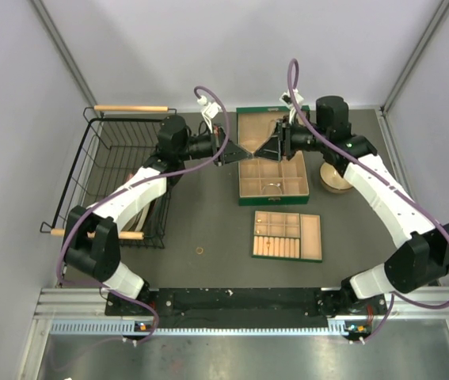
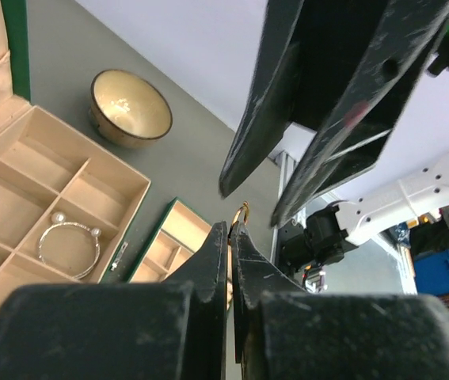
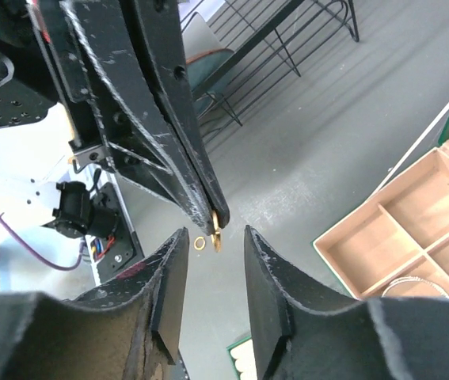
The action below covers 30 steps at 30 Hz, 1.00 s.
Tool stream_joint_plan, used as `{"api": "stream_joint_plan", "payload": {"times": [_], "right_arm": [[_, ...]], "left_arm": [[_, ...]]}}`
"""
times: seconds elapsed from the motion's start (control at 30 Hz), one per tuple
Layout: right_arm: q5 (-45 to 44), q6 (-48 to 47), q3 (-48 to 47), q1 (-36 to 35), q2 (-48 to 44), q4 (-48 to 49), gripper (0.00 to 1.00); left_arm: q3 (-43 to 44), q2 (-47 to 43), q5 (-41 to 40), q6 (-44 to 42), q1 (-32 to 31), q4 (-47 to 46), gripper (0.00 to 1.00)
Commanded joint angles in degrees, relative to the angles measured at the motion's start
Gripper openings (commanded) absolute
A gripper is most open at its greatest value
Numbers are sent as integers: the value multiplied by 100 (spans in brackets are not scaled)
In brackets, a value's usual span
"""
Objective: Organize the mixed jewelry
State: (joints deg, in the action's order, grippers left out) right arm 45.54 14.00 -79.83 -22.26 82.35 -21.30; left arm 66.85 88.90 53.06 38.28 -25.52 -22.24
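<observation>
Closest, the left gripper (image 2: pixel 230 229), pinched shut on a gold ring (image 2: pixel 241 212), hangs above the green box (image 1: pixel 260 127); the right gripper (image 3: pixel 215 231) faces it with jaws part open around that ring, gripping nothing. Looks early to me: a second ring (image 1: pixel 199 250) lies on the table (image 1: pixel 208 214) well clear of the box's near-left corner, and only a bracelet (image 2: pixel 68 241) sits inside

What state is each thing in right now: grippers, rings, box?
left gripper: shut on gold ring, holding it in the air over the table.
right gripper: open, fingers either side of that ring, not gripping it.
green box: lid open.
bracelet: lying in a box compartment.
loose ring: lying on the table.
</observation>
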Motion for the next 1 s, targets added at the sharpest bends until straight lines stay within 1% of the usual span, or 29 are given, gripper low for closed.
{"api": "stream_joint_plan", "payload": {"times": [0.0,0.03,0.1,0.13,0.17,0.2,0.23,0.27,0.3,0.37,0.4,0.43,0.5,0.53,0.57,0.6,0.63,0.67,0.7,0.73,0.77,0.8,0.83,0.87,0.93,0.97], "right_arm": [[-80,-161,-85,187,-474,73,37],[-89,-187,-103,222,-552,12,38],[-141,-248,-111,379,-649,-58,39],[-185,-353,-103,467,-702,-146,39],[-273,-389,-94,547,-833,-181,39],[-317,-441,-68,782,-895,-208,39],[-352,-442,-7,907,-957,-251,39],[-414,-451,29,1047,-1070,-269,38],[-458,-459,107,1362,-1132,-287,39],[-502,-442,222,1688,-1308,-313,38],[-528,-442,353,1925,-1370,-340,38],[-572,-442,424,2058,-1431,-366,38],[-660,-581,669,2199,-1606,-462,38],[-739,-652,766,2348,-1669,-506,38],[-905,-714,863,2367,-1739,-559,38],[-985,-862,1108,2384,-1879,-577,38],[-1073,-925,1232,2402,-1958,-586,38],[-1230,-986,1355,2402,-2029,-568,38],[-1293,-1074,1574,2402,-2125,-568,37],[-1389,-1118,1663,2402,-2161,-568,37],[-1425,-1145,1742,2411,-2187,-568,37],[-1434,-1215,1865,2411,-2205,-568,37],[-1460,-1250,1918,2419,-2223,-568,37],[-1486,-1329,1954,2428,-2214,-577,37],[-1487,-1373,2024,2472,-2197,-595,36],[-1478,-1374,2042,2516,-2197,-603,36]], "left_arm": [[126,-127,-23,-838,3,544,0],[135,-145,-76,-1171,3,867,0],[162,-215,-181,-1576,-6,1238,0],[162,-242,-208,-1961,-6,1422,0],[136,-294,-286,-2174,-15,1737,0],[135,-338,-374,-2628,-32,1949,0],[127,-356,-462,-2885,-93,2134,0],[118,-417,-620,-3158,-146,2588,0],[109,-452,-717,-3735,-225,2758,0],[4,-566,-1041,-4370,-532,3136,0],[-31,-602,-1217,-4956,-655,3234,0],[-32,-611,-1384,-5223,-952,3365,0],[3,-602,-1770,-5933,-1252,3760,0],[-5,-602,-1938,-6120,-1567,3840,0],[3,-602,-2148,-6314,-1727,3919,0],[-5,-594,-2420,-6698,-1894,4138,0],[-31,-585,-2580,-6920,-2217,4236,0],[-93,-619,-2738,-7131,-2386,4280,0],[-180,-655,-2983,-7585,-2527,4254,0],[-364,-698,-3090,-7816,-2763,4228,0],[-435,-699,-3178,-8045,-2870,4210,0],[-488,-673,-3353,-8447,-2967,4184,0],[-558,-612,-3685,-8669,-3177,4175,0],[-602,-576,-3863,-9080,-3266,4166,0],[-690,-497,-4327,-9364,-3494,4096,0],[-691,-479,-4426,-9461,-3547,4131,0]]}}
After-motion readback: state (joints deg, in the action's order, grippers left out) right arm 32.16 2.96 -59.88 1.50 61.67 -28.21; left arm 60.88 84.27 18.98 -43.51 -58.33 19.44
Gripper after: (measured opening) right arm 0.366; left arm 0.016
